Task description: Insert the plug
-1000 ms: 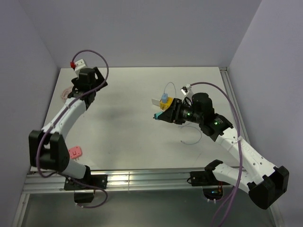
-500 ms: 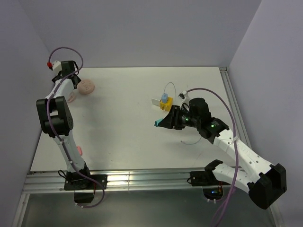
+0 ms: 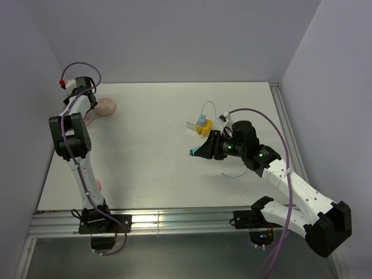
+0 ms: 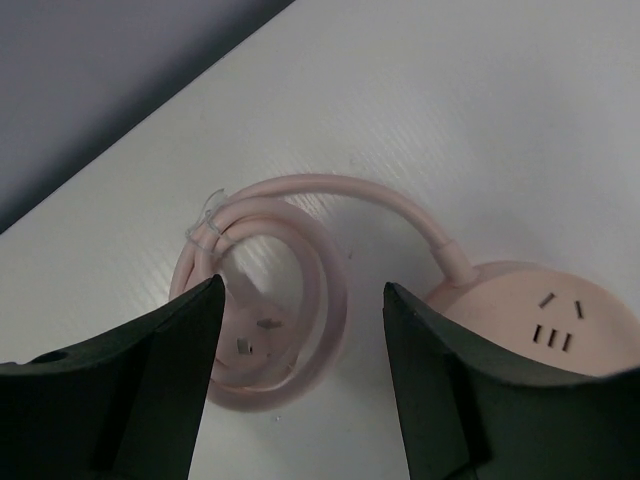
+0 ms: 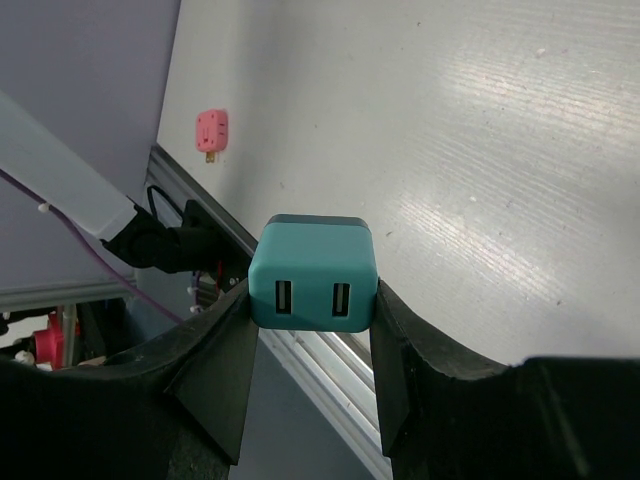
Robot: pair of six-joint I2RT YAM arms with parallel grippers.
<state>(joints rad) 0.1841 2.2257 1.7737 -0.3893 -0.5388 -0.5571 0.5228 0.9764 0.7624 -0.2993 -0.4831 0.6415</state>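
My right gripper [image 5: 312,300] is shut on a teal USB charger plug [image 5: 313,272], held above the table; it also shows in the top view [image 3: 193,152]. A round pink power strip [image 4: 545,318] with its coiled pink cable [image 4: 270,290] lies at the far left of the table, and shows in the top view [image 3: 106,107]. My left gripper [image 4: 300,330] is open and empty, hovering above the coiled cable, left of the pink socket face. In the top view the left gripper [image 3: 88,110] is by the far left wall.
A yellow and blue adapter [image 3: 201,125] with a thin white cable stands near the table's middle right. A small pink plug [image 3: 97,185] lies near the front left, also in the right wrist view [image 5: 211,132]. A metal rail [image 3: 174,221] runs along the front edge.
The left arm swung down toward the far left wall and uncovered the pink power strip. The right gripper moved slightly down with the teal plug.
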